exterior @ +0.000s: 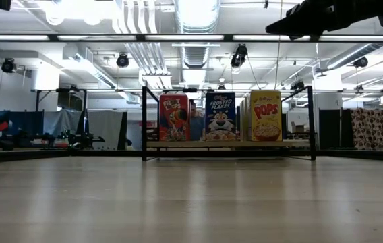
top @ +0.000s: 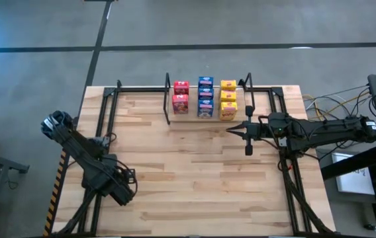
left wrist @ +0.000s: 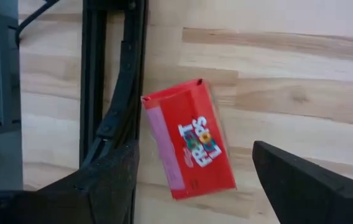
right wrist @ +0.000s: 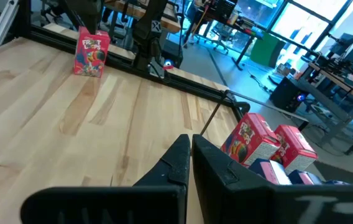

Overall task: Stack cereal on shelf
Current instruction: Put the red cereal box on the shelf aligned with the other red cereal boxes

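Directly under the left gripper (left wrist: 192, 180), whose fingers stand wide open, a red cereal box (left wrist: 192, 148) stands near the table's (top: 194, 185) left front corner, skewed between the fingers. Square the wrist to the box's narrow sides, descend, then close. Eight boxes already fill the shelf (top: 208, 118) at the far edge. Right gripper (top: 248, 140), fully closed and empty, waits just before the shelf

Three red boxes (top: 181, 96), three blue (top: 205, 96), three yellow (top: 228, 100)
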Tool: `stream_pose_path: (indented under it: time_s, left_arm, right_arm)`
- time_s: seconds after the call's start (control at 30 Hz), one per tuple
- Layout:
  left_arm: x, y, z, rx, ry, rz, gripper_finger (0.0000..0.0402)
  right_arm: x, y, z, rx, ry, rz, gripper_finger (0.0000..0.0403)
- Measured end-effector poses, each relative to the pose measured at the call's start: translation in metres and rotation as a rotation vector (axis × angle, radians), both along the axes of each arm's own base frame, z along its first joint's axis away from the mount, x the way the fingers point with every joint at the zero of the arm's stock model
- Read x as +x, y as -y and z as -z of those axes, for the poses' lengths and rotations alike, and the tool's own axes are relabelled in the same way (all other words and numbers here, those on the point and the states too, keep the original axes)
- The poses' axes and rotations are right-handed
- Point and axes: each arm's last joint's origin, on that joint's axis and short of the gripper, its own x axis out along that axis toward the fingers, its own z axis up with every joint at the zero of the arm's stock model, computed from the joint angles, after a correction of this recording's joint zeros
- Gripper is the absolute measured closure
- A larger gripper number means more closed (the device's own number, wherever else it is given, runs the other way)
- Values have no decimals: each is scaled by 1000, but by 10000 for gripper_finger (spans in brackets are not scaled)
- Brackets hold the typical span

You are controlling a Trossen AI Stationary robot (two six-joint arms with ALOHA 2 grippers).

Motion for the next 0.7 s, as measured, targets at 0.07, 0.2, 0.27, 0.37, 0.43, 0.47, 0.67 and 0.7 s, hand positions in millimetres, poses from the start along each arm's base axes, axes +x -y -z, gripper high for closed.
stream_pose_path:
  time_s: [0.07,0.2,0.27,0.37,0.43,0.47,0.67,0.7]
  left_arm:
    - [-1,0,4,2,-4,0,106]
    - [1,2,11,-19,16,4,106]
    - [0,3,14,-24,13,9,106]
    - [-3,4,17,-31,-10,9,106]
    - [-4,4,19,-37,-18,9,106]
    - [-4,4,20,-39,-20,9,106]
    - [-5,5,30,-46,-11,11,107]
    - [-4,6,32,-51,-7,11,107]
  right_arm:
    - [0,0,0,0,-1,0,394]
    - [0,0,0,0,-2,0,394]
    - [0,0,0,0,-3,0,394]
    - [0,0,0,0,-3,0,394]
    - [0,0,0,0,-3,0,394]
    - [0,0,0,0,-3,0,394]
    - [0,0,0,0,-3,0,394]
    - [0,0,0,0,-3,0,394]
